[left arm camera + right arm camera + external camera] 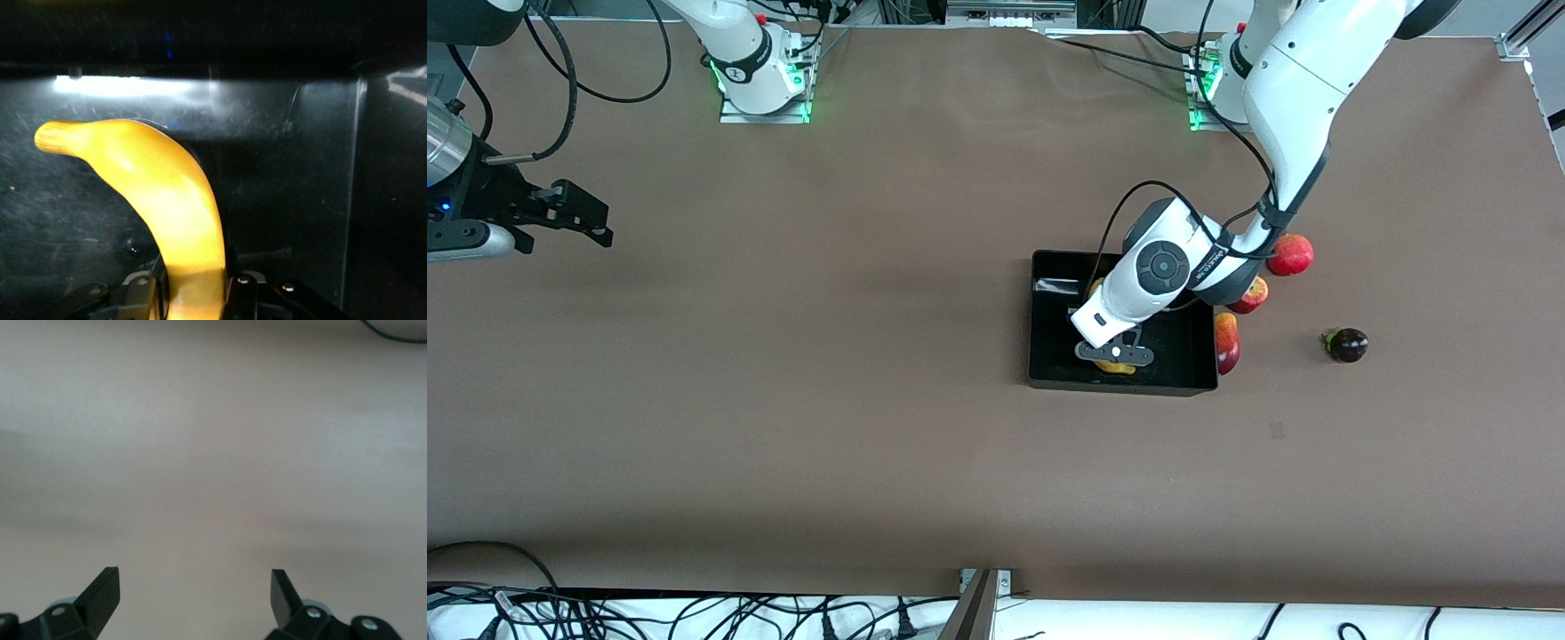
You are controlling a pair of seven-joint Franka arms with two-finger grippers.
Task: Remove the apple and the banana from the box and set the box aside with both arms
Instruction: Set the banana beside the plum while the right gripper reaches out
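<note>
left jaws clamp the banana inside the box; right jaws wait agape.

Tray crowded, rest of surface open
Left hand w/ banana fills tray; fruits crowd its 3 o'clock wall.

Robotics lab, two white arms bolted on metal base plates, brown-covered worktop, aluminium framing, loose black cables along the edge
</note>
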